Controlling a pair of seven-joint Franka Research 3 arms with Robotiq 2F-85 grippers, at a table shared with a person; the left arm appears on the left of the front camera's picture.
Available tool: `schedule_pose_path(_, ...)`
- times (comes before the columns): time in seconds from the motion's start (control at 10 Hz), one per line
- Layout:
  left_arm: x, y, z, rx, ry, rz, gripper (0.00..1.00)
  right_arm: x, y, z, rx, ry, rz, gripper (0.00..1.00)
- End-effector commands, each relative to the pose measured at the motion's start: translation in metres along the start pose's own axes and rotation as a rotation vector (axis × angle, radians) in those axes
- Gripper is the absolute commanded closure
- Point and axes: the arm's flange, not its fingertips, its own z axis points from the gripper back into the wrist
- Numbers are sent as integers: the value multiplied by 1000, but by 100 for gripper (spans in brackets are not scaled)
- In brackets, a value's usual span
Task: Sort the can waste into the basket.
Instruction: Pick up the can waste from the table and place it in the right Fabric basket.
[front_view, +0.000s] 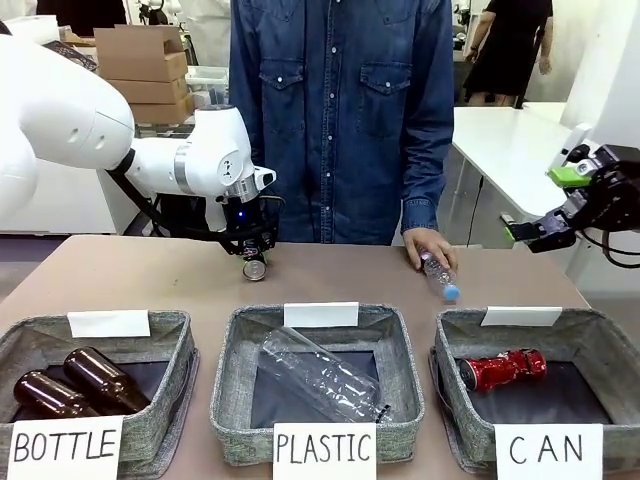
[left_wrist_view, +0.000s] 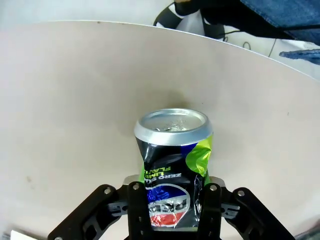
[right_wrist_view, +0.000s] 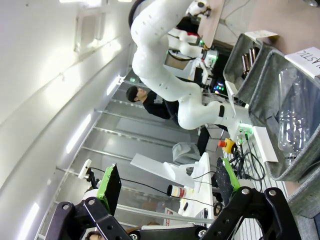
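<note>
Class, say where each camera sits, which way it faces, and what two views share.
Front view: fixed on the robot's side, facing the person across the table; both arms show.
Left wrist view: looks along the left gripper, shut on the dark can.
Right wrist view: rolled sideways, past the open right gripper towards the left arm.
Shared: the dark can, front and left wrist.

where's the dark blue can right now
Front view, left of centre: the dark blue can is clamped in the left pincer at the far side of the table, behind the PLASTIC bin.
</note>
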Motion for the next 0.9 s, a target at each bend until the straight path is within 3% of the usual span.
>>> schedule_pose_path(0.0,-31,29,44,-30,-68,-20,100,0,0,1,-14,1,28,0)
schedule_pose_path(0.1,-60,54,91,-105,-153,-76,100,0,0,1,-14,1,28,0)
schedule_pose_path(0.3,-154,124,184,-99,-139,-259,100,0,0,1,-14,1,28,0)
schedule_pose_path(0.5,-235,181,236,-240,-172,-320,100,0,0,1,-14,1,28,0)
schedule_pose_path(0.7,-309,211,267,-511,-16,-756,100,0,0,1,-14,1,28,0)
schedule_pose_path(0.8,-341,221,276,-550,89,-1021,100,0,0,1,-14,1,28,0)
